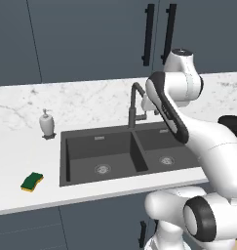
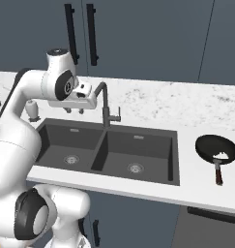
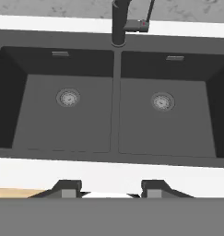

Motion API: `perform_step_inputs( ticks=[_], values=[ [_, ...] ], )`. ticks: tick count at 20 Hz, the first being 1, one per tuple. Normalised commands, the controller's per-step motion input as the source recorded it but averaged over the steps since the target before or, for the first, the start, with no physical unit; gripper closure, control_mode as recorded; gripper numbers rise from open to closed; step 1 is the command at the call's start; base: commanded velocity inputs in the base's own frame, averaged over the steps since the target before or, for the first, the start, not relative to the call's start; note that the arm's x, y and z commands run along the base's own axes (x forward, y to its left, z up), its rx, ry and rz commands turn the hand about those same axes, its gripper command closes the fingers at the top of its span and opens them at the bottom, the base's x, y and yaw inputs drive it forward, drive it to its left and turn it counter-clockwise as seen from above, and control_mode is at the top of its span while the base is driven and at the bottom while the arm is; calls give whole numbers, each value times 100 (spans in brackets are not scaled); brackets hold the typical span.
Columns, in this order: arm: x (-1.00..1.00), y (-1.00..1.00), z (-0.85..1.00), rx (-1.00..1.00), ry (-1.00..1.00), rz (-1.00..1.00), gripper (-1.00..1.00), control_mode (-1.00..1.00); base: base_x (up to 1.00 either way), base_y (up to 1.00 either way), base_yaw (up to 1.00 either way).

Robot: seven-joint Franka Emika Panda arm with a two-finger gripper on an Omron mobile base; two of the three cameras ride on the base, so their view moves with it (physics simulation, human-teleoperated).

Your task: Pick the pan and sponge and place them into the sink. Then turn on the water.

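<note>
The black pan (image 2: 216,148) lies on the counter right of the sink, its reddish handle (image 2: 218,173) pointing toward the front edge. On the counter left of the sink rests the green-and-yellow sponge (image 1: 32,181). The dark double-basin sink (image 2: 99,151) (image 1: 64,163) (image 3: 114,108) holds nothing in either basin. My gripper (image 2: 74,111) (image 3: 112,189) hangs above the sink, just left of the faucet (image 2: 105,104), pointing down. Its fingers stand apart, open, with nothing between them. No water is in view at the faucet (image 3: 119,23).
A white soap dispenser (image 1: 47,123) stands on the marble counter behind the sink's left corner. Dark cabinets with black handles (image 2: 92,34) rise behind. The faucet (image 1: 134,105) stands tall at the sink's back middle, close to my hand.
</note>
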Motion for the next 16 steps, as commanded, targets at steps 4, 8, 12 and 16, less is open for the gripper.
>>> perform_step_inputs(
  ticks=[4,8,12,16],
  values=[
    [-20,-1,0,0,0,0,-100,-100,0,0,0],
    [-84,0,0,0,-6,0,-100,-100,0,0,0],
    [-100,0,-4,-1,-1,0,-100,-100,0,0,0],
    [-71,-4,-13,-2,-1,0,-100,-100,0,0,0]
  ],
)
